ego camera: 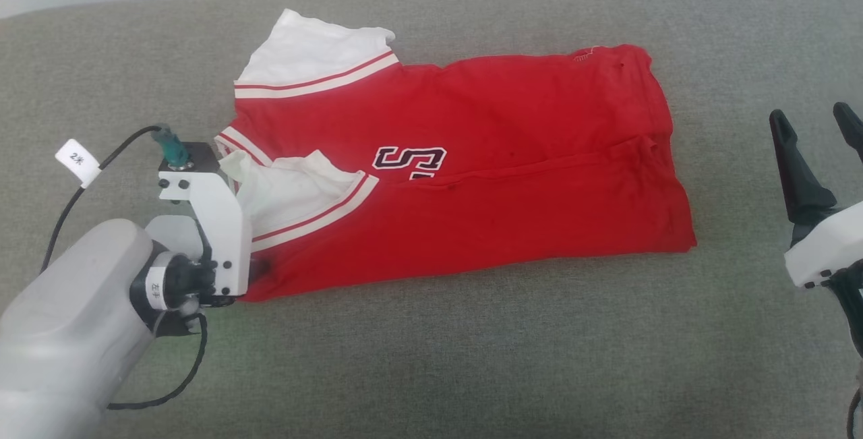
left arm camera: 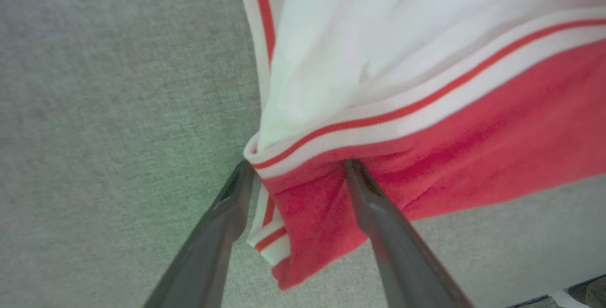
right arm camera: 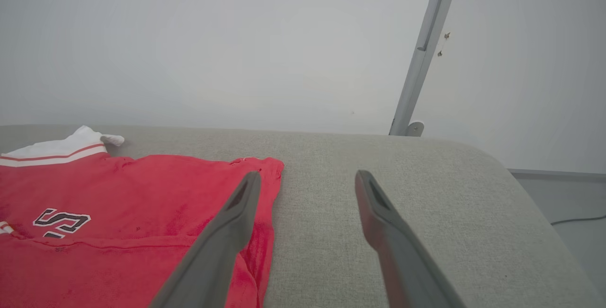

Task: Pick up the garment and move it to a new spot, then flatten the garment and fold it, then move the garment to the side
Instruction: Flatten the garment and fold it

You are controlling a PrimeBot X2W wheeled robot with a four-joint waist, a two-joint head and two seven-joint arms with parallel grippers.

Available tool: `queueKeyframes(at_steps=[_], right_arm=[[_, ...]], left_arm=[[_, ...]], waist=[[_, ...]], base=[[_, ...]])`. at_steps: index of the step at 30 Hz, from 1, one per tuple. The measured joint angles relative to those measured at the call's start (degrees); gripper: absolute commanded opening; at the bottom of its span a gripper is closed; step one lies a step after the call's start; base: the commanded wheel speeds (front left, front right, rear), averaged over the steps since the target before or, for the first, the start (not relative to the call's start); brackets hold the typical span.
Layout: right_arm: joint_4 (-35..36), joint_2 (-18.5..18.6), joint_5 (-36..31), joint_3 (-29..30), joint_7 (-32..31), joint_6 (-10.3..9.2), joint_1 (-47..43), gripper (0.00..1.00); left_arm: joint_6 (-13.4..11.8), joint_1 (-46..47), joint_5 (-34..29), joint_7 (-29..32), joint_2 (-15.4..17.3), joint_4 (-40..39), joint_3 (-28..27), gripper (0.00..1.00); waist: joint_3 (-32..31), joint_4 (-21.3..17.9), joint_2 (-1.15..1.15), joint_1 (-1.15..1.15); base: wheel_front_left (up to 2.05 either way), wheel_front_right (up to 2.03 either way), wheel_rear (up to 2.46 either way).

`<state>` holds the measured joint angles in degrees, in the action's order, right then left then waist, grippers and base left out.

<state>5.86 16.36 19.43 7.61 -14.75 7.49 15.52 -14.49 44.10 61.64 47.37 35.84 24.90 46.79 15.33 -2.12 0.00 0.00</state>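
The garment [ego camera: 472,176] is a red jersey with white sleeves and striped trim, lying folded lengthwise on the grey cloth surface [ego camera: 431,358], with part of a black-and-white print showing. My left gripper [left arm camera: 298,166] is open at the garment's near left corner, and the red hem and striped trim [left arm camera: 293,204] lie between its two fingers. In the head view the left gripper's white wrist mount [ego camera: 209,223] covers that corner. My right gripper [ego camera: 811,115] stands open at the far right, clear of the garment [right arm camera: 118,213]. Nothing sits between the right gripper [right arm camera: 307,178] fingers.
The grey padded surface [right arm camera: 378,156] curves down at its right end. Behind it are a pale wall and a slanted grey metal post [right arm camera: 421,57]. A black cable [ego camera: 74,203] with a white tag loops beside my left arm.
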Motion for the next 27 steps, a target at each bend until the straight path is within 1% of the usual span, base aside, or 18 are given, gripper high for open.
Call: queueKeyframes(at_steps=[1, 2, 3, 4, 5, 8, 14, 20, 21, 27], right_arm=[[0.03, 0.0, 0.03, 0.0, -0.41, 0.0, 0.0, 1.0], [0.0, -0.02, 0.27, -0.05, -0.89, 0.0, 0.0, 1.0], [-0.02, 0.0, 0.41, -0.16, -1.24, 0.0, 0.0, 1.0], [-0.04, -0.01, 0.6, -0.25, -1.58, 0.0, 0.0, 1.0], [-0.13, 0.0, 0.93, -0.3, -2.25, 0.0, 0.0, 1.0], [-0.75, 0.55, 2.65, -2.07, -5.61, 0.0, -0.16, 1.0], [-3.01, 3.24, 6.15, -5.87, -16.71, 0.0, -1.33, 1.0], [-7.47, 5.06, 8.9, -7.87, -27.0, -0.01, 0.25, 1.0], [-8.15, 5.65, 8.84, -8.58, -28.17, 0.0, 0.73, 1.0], [-14.44, 6.51, 9.72, -11.2, -32.4, 0.0, 4.73, 1.0]], left_arm=[[0.03, -0.01, 0.2, -0.09, -0.25, 1.03, -0.21, 0.79], [0.27, 0.0, 0.44, -0.31, -0.47, 2.1, -0.42, 0.68], [0.67, 0.02, 0.94, -0.4, -0.81, 3.16, -0.52, 0.4], [1.09, 0.08, 1.48, -0.4, -1.09, 4.11, -0.64, 0.08], [1.54, 0.14, 1.72, -0.43, -1.49, 5.11, -0.79, 0.0], [2.67, 0.29, 2.18, -0.99, -2.18, 7.68, -1.08, 0.0], [4.46, 1.1, 2.15, -1.92, -4.22, 10.12, -0.66, 0.0], [6.28, 2.33, 2.04, -2.81, -6.08, 11.11, -0.22, 0.0], [6.72, 2.6, 1.94, -2.93, -6.35, 11.22, -0.08, 0.0], [8.28, 4.07, 1.64, -3.61, -7.86, 11.87, 0.45, 0.0]], waist=[[0.07, -0.16, 0.0, 0.0], [0.14, -0.31, 0.0, 0.0], [0.17, -0.44, 0.0, 0.0], [0.15, -0.51, 0.0, 0.0], [0.13, -0.51, 0.0, 0.0], [-0.01, -0.35, 0.0, 0.0], [-0.22, 1.0, 0.0, 0.0], [0.7, 3.05, 0.0, 0.0], [0.92, 3.4, 0.0, 0.0], [2.47, 5.24, 0.0, 0.0]], base=[[0.0, 0.0, 0.0], [0.0, 0.0, 0.0], [0.0, 0.0, 0.0], [0.0, 0.0, 0.0], [0.0, 0.0, 0.0], [0.0, 0.0, 0.0], [0.0, 0.0, 0.0], [0.0, 0.0, 0.0], [0.0, 0.0, 0.0], [0.0, 0.0, 0.0]])
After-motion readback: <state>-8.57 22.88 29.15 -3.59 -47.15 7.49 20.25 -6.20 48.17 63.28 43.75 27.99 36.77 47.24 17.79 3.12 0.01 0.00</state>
